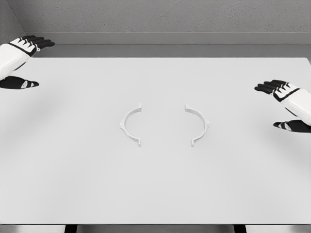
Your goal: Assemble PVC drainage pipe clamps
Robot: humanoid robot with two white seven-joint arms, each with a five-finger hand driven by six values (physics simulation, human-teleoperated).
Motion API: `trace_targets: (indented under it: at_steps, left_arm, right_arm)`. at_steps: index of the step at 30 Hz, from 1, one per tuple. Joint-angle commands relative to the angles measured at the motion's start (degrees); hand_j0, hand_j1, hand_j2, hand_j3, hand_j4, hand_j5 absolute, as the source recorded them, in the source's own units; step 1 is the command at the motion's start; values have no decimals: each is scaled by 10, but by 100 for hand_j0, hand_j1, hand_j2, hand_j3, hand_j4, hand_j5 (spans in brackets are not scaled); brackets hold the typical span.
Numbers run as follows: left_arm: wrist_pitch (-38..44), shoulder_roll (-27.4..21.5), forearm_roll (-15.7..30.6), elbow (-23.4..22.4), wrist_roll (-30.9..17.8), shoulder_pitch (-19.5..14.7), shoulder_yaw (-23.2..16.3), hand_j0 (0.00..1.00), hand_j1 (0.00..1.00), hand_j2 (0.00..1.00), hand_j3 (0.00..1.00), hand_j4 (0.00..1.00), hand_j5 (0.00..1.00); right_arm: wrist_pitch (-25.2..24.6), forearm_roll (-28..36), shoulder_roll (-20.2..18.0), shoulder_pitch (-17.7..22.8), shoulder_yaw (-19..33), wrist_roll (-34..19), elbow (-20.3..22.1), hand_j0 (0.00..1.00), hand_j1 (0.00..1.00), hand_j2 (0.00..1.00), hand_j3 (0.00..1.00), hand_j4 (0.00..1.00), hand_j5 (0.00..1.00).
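Clamp halves: left half [130,124] and right half [198,124] lie mid-table [155,189], apart, open sides facing.
Left hand [22,60]: far left edge — fingers spread, empty.
Right hand [286,104]: right edge — fingers spread, empty.

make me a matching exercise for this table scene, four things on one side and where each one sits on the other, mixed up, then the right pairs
Things:
1. left hand
2. right hand
3. left clamp half
4. right clamp half

Places:
A. table centre, right of the gap, opening facing left
B. far left edge, near the table's back corner
C. table centre, left of the gap, opening facing right
D. right edge, about halfway down the table

Pairs: 1-B, 2-D, 3-C, 4-A
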State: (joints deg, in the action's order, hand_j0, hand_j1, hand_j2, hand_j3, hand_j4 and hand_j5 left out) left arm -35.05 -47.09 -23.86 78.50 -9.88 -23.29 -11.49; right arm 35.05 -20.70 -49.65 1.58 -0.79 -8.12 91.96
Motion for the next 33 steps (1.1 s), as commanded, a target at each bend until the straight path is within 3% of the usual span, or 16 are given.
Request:
trace_targets:
  at_steps: [1,3,6,8,10,12,19,28,33]
  left_arm:
    - [1,3,4,2,0,-1,2,100,100,100,100,100,100]
    - [1,4,4,2,0,-4,2,100,100,100,100,100,100]
    - [1,6,3,2,0,3,0,100,100,100,100,100,100]
    - [1,13,0,2,0,5,-3,100,100,100,100,100,100]
    - [1,24,-2,2,0,5,-6,100,100,100,100,100,100]
    - [1,34,-5,-1,-1,5,-15,100,100,100,100,100,100]
    - [1,79,-10,-3,-1,4,-20,100,100,100,100,100,100]
    - [1,82,-10,-5,-1,-10,-108,100,100,100,100,100,100]
    - [1,102,-11,-4,-1,-18,-132,100,100,100,100,100,100]
  right_arm:
    - [-1,3,3,0,-2,0,1,100,100,100,100,100,100]
    - [-1,8,7,-2,-3,1,1,100,100,100,100,100,100]
    - [-1,8,67,-4,-1,3,1,100,100,100,100,100,100]
    - [-1,1,77,-4,-3,-1,8,100,100,100,100,100,100]
    - [-1,-54,109,-35,-16,-20,13,100,100,100,100,100,100]
    - [-1,-94,116,-70,-55,-20,2,100,100,100,100,100,100]
    - [-1,-120,156,-99,-103,-19,-24,100,100,100,100,100,100]
    - [-1,-161,184,-104,-107,-18,-32,100,100,100,100,100,100]
    - [-1,-168,195,-133,-124,-18,-78,100,100,100,100,100,100]
